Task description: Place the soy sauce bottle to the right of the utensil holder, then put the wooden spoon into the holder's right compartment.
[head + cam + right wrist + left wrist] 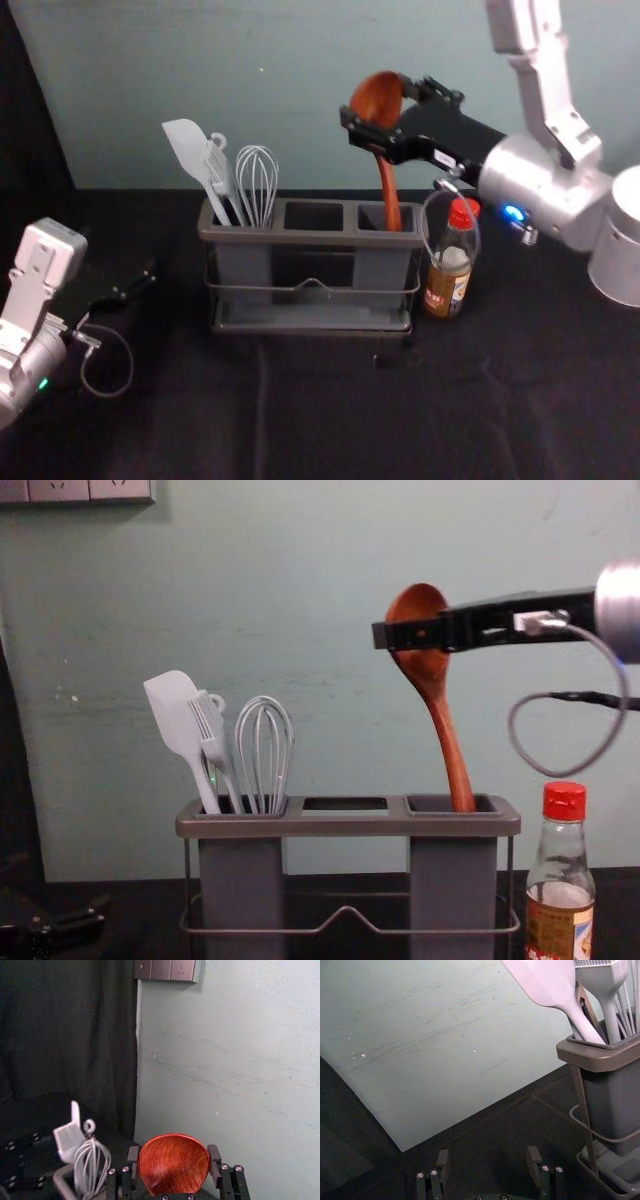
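Right gripper (pixel 378 103), my working one: raised above the right end of the utensil holder (pixel 320 238), jaws clenched on the wooden spoon (pixel 432 670), one on each side of its bowl. Spoon: bowl up, slightly tilted, handle running down w/ its lower end inside the holder's right compartment (pixel 453 827) — the grip is well above the rim. Soy sauce bottle (pixel 447 285): upright on the dark cloth (pixel 330 420), just beside the holder's right end, red cap (pixel 564 801) on top. Left compartment (pixel 241 880): white spatula (pixel 174 712), brush (pixel 209 725) & whisk (pixel 265 750), all heads up. Left gripper (pixel 140 282), my parked one: low at the scene's left, well apart from the holder, jaws released w/ a wide gap btwn them. Far side: pale wall (pixel 330 550) w/ sockets (pixel 90 490) high at left.
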Motion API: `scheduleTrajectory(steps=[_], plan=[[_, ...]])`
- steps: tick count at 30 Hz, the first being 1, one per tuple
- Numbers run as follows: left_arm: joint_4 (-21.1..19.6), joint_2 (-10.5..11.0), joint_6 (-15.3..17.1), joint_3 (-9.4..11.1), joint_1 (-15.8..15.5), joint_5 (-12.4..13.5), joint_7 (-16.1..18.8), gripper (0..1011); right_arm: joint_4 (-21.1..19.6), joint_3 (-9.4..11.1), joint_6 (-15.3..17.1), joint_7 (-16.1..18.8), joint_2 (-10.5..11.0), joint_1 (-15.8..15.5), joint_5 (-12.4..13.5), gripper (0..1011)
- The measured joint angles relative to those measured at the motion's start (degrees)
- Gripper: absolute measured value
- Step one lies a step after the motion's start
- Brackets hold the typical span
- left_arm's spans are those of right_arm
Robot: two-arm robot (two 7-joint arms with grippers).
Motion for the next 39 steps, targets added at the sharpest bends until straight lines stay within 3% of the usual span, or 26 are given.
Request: scheduleTrajectory(steps=[7, 12, 26, 39], plan=[[0.0, 0.0, 0.0, 0.0, 0.0, 0.0, 0.0, 1011, -3.6, 1.97, 1.4, 1.21, 3.42, -3.62, 3.2, 837], [0.0, 0.0, 0.0, 0.0, 0.0, 0.0, 0.0, 1011, -3.81, 1.6, 1.57, 1.55, 4.72, -4.39, 3.86, 837], [0.0, 0.0, 0.0, 0.0, 0.0, 0.0, 0.0, 1011, 0.79, -1.92, 0.21, -0.6, 4.06, -3.29, 3.49, 838], [0.0, 0.0, 0.0, 0.0, 0.0, 0.0, 0.0, 1012, 1.5, -2.66, 0.94, -2.34, 3.65, -3.64, 2.51, 837]])
